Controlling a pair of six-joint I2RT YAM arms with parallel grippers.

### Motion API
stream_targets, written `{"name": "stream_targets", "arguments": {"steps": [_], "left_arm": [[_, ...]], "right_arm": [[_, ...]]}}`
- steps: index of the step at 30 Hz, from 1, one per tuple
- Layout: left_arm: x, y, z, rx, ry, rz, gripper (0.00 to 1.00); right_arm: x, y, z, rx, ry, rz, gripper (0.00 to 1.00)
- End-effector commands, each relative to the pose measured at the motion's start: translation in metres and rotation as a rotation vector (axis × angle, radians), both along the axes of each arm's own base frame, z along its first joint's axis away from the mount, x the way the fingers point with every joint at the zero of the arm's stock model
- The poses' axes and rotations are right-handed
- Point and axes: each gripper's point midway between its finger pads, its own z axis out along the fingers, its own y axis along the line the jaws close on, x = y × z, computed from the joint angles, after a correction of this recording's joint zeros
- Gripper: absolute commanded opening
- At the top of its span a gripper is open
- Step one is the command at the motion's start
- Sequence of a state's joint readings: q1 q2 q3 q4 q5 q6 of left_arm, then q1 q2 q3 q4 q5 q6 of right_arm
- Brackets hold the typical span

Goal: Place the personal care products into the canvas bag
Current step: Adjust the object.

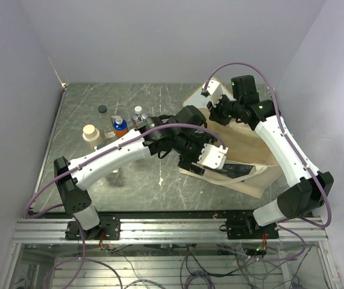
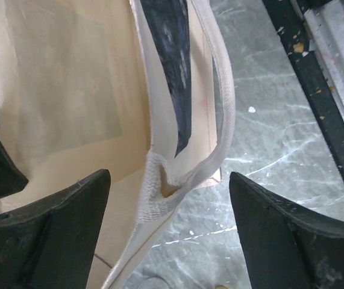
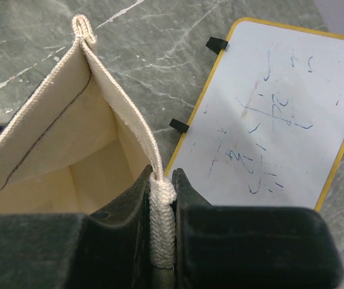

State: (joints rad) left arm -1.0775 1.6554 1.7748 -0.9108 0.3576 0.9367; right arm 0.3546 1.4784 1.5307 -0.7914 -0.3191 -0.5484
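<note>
Canvas bag (image 1: pixel 247 147) stands open on the right half of the bench (image 1: pixel 141 180), its rim pinched tight in the right claw (image 3: pixel 162 205). Left claw (image 2: pixel 168 180) hangs spread wide at the bag's near side, holding nothing. Personal care products (image 1: pixel 120 127) stand clustered near the far-left corner.

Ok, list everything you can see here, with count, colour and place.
canvas bag: one, cream with dark print, right of centre.
orange bottle: one, blue cap, back left.
silver-capped bottle: one, clear, back, right of the orange one.
dark-capped bottle: one, back left.
cream cylinder: one, leftmost of the group.
white board: one, yellow-framed, scribbled, flat beside the bag.
table: one, grey-green marbled.
left hand: one, black, open astride the bag's rim.
right hand: one, black, shut on the bag's rim.
</note>
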Motion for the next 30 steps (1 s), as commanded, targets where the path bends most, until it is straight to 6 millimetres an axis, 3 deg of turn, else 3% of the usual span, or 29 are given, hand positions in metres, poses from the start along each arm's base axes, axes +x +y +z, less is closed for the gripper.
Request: {"name": "stream_targets", "arguments": {"steps": [1,3,7,15,20,23,27,30], "left_arm": [[0.005,0.002,-0.005,0.030,-0.025,0.001,0.81],[-0.001,0.002,-0.015,0.056,0.027,-0.003,0.62],[-0.013,-0.006,-0.017,0.035,0.122,-0.012,0.09],[-0.057,0.000,0.036,-0.107,0.290,-0.081,0.07],[-0.075,0.003,0.046,-0.139,0.368,-0.118,0.07],[-0.071,0.003,0.047,-0.167,0.377,-0.088,0.07],[-0.050,0.004,0.053,-0.235,0.332,-0.005,0.07],[-0.037,0.008,0.055,-0.246,0.301,0.034,0.07]], "right_arm": [[0.002,-0.001,0.011,0.033,-0.025,-0.037,0.00],[0.005,-0.002,0.015,0.027,-0.045,-0.043,0.00],[0.011,-0.006,0.017,-0.010,-0.092,-0.022,0.00],[0.041,-0.034,0.020,-0.207,-0.268,-0.056,0.00],[0.048,-0.041,0.023,-0.251,-0.315,-0.071,0.00],[0.047,-0.042,0.022,-0.260,-0.326,-0.065,0.00],[0.034,-0.038,0.014,-0.249,-0.282,-0.016,0.00],[0.026,-0.033,0.015,-0.219,-0.258,0.006,0.07]]}}
